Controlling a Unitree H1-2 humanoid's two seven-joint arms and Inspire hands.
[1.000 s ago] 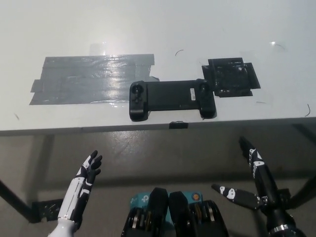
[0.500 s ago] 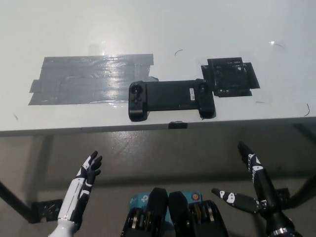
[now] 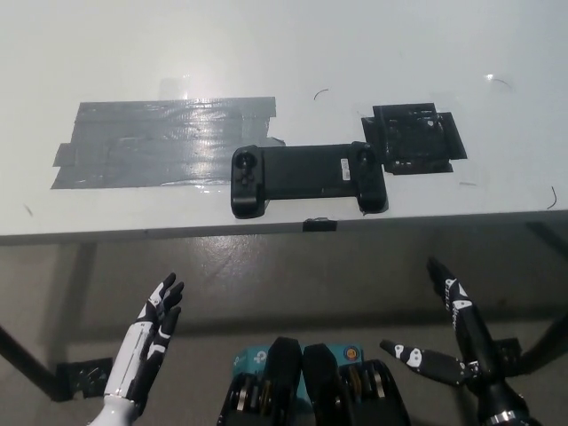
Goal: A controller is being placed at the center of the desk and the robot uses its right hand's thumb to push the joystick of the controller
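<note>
A black controller [image 3: 306, 177] lies flat near the front edge of the white desk [image 3: 284, 53], with one joystick [image 3: 246, 163] at its left end and another joystick [image 3: 363, 158] at its right end. My black right hand [image 3: 457, 342] is below the desk edge at the lower right, open, fingers spread, well short of the controller. At the lower left my white left hand [image 3: 146, 342] rests open, also below the desk edge.
A wide patch of grey tape [image 3: 160, 142] covers the desk left of the controller. A black taped square [image 3: 413, 138] sits at its right. A small black clip [image 3: 319, 224] is on the desk's front edge. Floor shows below.
My right hand has sunk slightly lower in the picture. The left hand has stayed at the same height. The controller has not moved.
</note>
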